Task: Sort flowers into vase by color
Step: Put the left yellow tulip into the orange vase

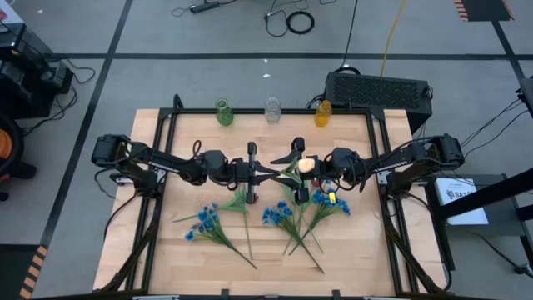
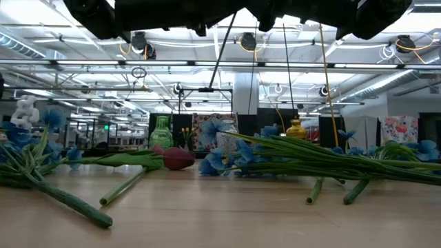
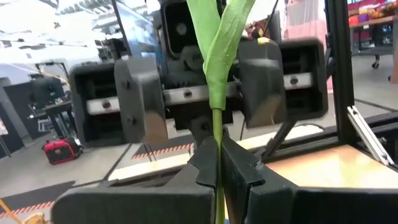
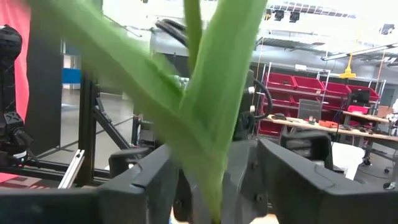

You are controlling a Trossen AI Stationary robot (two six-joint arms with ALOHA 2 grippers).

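Left claw clamped on cream tulip's stem — right claw apart around it.

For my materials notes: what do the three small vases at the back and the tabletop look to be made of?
The green vase, clear vase and yellow vase look like translucent tinted glass, possibly plastic. The tabletop looks like pale wood planks with a matte finish and visible grain lines.
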